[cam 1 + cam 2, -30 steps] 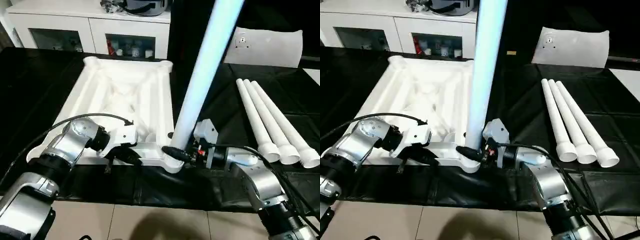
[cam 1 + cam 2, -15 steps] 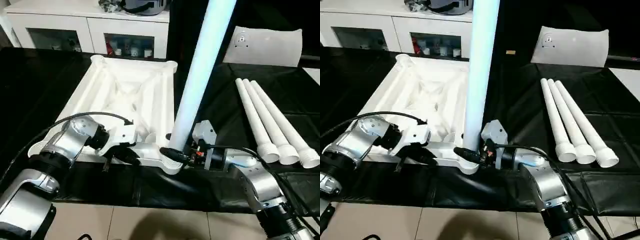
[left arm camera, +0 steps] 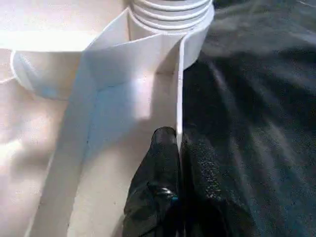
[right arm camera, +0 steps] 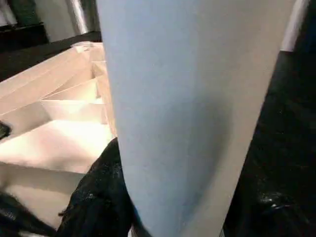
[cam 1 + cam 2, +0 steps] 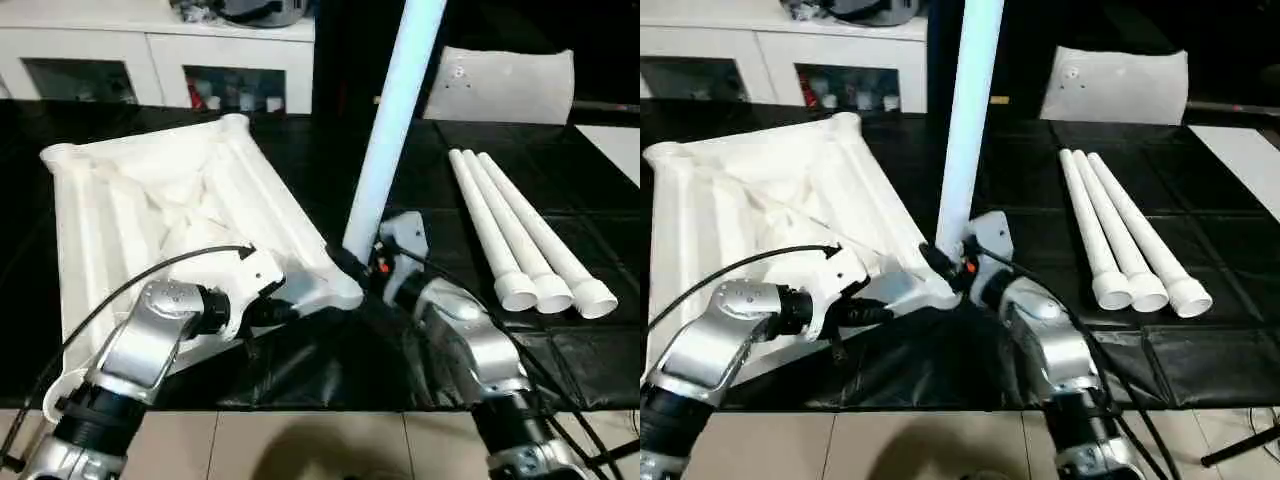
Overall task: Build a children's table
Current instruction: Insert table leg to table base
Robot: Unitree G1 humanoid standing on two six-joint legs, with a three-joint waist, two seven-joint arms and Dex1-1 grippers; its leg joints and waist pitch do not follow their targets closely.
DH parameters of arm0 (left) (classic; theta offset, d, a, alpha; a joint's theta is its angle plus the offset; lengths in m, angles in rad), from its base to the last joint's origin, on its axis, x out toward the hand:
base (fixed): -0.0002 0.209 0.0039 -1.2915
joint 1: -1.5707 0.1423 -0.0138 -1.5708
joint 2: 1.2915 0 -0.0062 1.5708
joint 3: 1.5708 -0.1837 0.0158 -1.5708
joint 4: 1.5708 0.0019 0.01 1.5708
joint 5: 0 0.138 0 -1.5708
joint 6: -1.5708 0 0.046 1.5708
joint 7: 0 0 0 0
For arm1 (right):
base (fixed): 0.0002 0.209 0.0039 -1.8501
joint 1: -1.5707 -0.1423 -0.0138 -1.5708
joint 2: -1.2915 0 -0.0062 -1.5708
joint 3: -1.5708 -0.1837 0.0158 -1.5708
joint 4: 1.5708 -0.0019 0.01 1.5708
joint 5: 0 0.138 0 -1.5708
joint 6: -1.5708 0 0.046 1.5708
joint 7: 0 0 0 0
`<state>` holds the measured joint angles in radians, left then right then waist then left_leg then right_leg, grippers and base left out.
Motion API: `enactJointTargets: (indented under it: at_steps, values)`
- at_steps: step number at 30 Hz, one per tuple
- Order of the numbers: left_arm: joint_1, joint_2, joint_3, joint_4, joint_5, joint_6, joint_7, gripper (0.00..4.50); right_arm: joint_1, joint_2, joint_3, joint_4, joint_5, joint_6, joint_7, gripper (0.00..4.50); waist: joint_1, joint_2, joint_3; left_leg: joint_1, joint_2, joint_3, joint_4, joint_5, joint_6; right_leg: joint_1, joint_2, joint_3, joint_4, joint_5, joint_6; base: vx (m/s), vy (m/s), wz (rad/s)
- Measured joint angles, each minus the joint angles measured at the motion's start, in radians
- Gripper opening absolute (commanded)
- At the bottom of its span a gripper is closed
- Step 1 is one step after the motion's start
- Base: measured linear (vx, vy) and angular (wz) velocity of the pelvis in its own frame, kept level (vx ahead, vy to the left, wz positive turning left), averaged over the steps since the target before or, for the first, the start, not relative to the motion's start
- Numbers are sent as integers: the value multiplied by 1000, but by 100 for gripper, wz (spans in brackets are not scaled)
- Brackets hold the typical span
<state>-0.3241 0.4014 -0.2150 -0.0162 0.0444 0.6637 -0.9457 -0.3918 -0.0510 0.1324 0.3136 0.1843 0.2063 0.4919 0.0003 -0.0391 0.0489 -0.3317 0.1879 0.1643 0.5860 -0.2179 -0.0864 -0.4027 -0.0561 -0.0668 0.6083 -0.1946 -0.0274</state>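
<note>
Desk: the black-covered desk (image 5: 300,160) is carrying everything.
Tabletop: the white plastic rectangular tabletop (image 5: 150,215), ribbed underside up, is lying skewed on the desk's left half.
Standing leg: one long white tapered round leg (image 5: 390,120) is rising from the tabletop's near corner socket.
Spare legs: three white tapered legs (image 5: 520,240) are lying side by side on the right.
Left fingers (image 3: 168,163): pinching the tabletop's thin edge wall.
Right fingers (image 4: 98,197): clasping the standing leg's base.
</note>
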Motion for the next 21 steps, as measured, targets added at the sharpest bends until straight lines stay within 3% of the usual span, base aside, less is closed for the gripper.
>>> enactJointTargets:
  at_steps: [4,9,11,17,21]
  values:
    - [1,-7,-20,-54,19,67,46,0,-22,22,-14,32,-3,-1,-28,190,-12,-6,3,0,0,0,0,0,0,0,0,0,0,0,0,0,0,0]
    - [-12,-2,-30,-49,25,68,55,0,-51,29,-17,65,-7,0,-34,190,-19,-9,3,-1,0,0,-1,-1,-1,0,0,0,-1,0,-1,0,0,0]
    - [-24,-1,-32,-36,25,68,55,0,-65,30,-20,84,-6,-1,-34,246,-19,-8,3,0,0,0,0,-1,-1,0,1,0,-1,1,-1,0,0,0]
    - [-45,3,-44,-7,13,49,43,0,-74,39,-32,153,-3,0,-45,276,-13,-7,4,-2,0,0,0,-1,-1,0,0,1,-1,1,-1,0,0,0]
    - [-69,10,-49,30,-3,20,27,0,-75,26,-35,161,-3,1,-28,321,-4,-4,7,-2,0,0,-2,-1,-1,-1,0,0,-1,4,-7,0,0,0]
